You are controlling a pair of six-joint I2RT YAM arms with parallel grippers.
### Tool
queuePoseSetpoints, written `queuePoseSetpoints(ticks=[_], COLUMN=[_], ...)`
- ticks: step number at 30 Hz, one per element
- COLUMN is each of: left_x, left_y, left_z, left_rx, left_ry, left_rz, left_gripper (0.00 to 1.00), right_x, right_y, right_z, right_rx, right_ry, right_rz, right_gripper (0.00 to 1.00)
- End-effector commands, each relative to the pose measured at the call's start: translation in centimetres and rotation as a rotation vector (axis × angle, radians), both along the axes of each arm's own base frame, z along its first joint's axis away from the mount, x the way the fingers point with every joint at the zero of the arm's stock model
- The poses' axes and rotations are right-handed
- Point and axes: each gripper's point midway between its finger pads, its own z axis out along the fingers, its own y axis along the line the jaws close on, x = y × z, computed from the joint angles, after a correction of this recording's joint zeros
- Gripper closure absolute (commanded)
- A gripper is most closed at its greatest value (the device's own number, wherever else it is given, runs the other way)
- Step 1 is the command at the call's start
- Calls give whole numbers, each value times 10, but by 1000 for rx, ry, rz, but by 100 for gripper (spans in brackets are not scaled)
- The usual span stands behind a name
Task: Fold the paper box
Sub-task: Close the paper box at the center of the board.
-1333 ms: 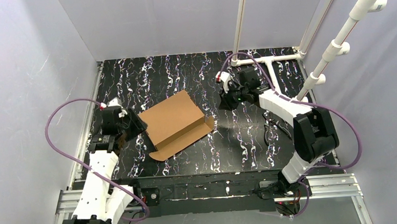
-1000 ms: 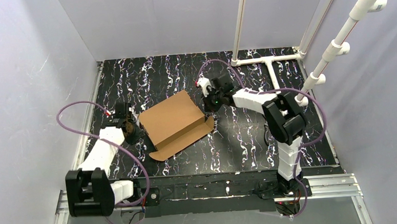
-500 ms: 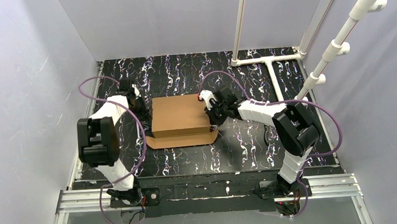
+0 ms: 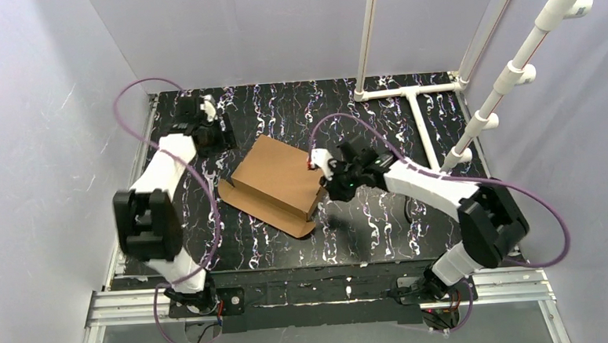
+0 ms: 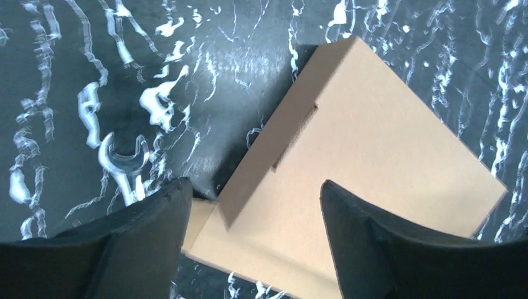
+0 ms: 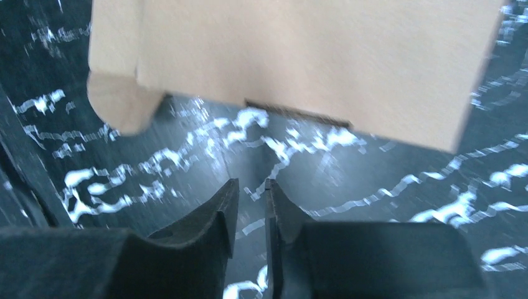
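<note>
Paper box near the middle of the black worktop, now turned slantwise, not straight like a moment ago, one long flap poking out along its near side. Left hand pulled back to the far left, off the box, fingers wide apart, holding nothing; right hand just beside the box's right corner, fingers a crack apart, nothing between them. Right wrist view blurry, box top cut off there.
</note>
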Motion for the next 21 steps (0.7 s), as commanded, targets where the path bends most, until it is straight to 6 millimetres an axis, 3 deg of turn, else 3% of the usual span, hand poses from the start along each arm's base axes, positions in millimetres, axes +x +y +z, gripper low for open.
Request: queuePoseSetpoints(ticks=[1, 3, 6, 8, 11, 13, 16, 18, 21], left_x=[-38, -69, -130, -163, -205, -220, -236, -246, -245], left_y=[17, -19, -72, -94, -120, -126, -132, -144, -152], left_z=[67, 73, 77, 84, 84, 76, 64, 58, 42], left_rx=[-46, -291, -606, -630, -516, -412, -356, -349, -191], left_ry=[-219, -223, -213, -271, -389, -480, -615, -686, -699], left_rz=[88, -5, -191, -322, -471, -515, -544, -570, -600], left_gripper=[6, 2, 2, 5, 5, 7, 10, 11, 12], right_x=[-1, -10, -19, -8, -1, 4, 8, 22, 50], right_y=[-30, -25, -8, 6, 28, 38, 38, 42, 45], right_z=[41, 61, 80, 84, 94, 91, 61, 57, 55], right_rx=[-19, 38, 112, 153, 322, 435, 411, 367, 272], right_ry=[-83, -66, -60, -69, -59, -81, -34, 13, -1], right_rz=[182, 296, 469, 512, 615, 704, 798, 750, 598], right_gripper=[66, 52, 41, 39, 38, 35, 31, 29, 28])
